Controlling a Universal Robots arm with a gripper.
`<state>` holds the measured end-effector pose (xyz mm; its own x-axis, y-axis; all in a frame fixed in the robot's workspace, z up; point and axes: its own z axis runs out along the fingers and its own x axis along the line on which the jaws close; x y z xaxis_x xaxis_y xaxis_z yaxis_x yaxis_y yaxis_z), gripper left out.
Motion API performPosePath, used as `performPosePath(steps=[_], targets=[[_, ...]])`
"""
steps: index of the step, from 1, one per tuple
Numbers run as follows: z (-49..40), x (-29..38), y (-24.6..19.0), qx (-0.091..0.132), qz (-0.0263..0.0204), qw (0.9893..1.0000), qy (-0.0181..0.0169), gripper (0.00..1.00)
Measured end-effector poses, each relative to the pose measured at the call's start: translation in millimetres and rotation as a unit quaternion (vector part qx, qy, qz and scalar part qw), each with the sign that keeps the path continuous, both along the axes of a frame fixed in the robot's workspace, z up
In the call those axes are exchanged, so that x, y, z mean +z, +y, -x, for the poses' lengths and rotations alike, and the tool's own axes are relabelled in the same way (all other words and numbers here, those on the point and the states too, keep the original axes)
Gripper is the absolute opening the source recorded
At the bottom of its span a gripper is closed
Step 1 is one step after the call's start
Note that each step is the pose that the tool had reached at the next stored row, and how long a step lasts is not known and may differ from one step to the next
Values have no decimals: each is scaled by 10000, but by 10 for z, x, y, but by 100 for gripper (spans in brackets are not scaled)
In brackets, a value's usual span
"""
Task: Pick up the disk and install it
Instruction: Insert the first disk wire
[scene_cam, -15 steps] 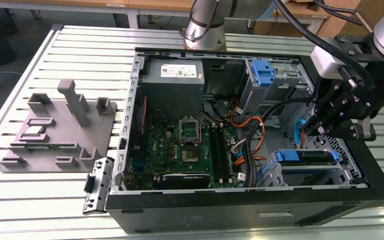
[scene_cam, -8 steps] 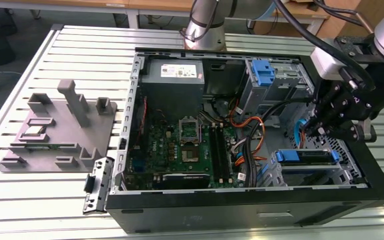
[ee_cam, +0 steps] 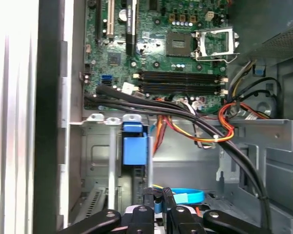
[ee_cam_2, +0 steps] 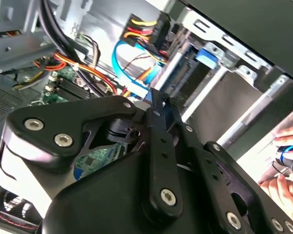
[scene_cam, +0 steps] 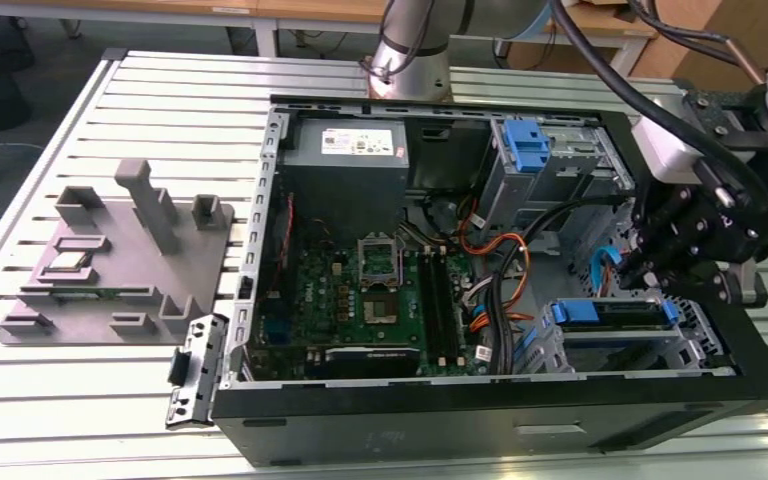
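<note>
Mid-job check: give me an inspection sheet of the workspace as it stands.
Surface: slatted metal table, carrying the open computer case.
Job's things: disk lies in the drive cage at the exterior view's right; full seating cannot be told.
Clutter: grey fixture block at the exterior view's left; black strip beside the case.
Grippers: gripper just above the disk; contact unclear.
Cables: orange wires and blue cable loose near the cage.
Surroundings: a hand outside the case.

We see a slatted metal table carrying an open computer case, and a grey fixture block to the exterior view's left.
</note>
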<state>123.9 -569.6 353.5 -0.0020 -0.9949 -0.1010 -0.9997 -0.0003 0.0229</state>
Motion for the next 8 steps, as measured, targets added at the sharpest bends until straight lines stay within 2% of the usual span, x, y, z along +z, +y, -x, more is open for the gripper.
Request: performPosePath(steps=[2,4,8], targets=[[0,-14,-49,0,-9,10000,0,21],[0,-19,-95,0,-40,10000,0,21],[0,-23,-123,0,-64,10000,0,21]])
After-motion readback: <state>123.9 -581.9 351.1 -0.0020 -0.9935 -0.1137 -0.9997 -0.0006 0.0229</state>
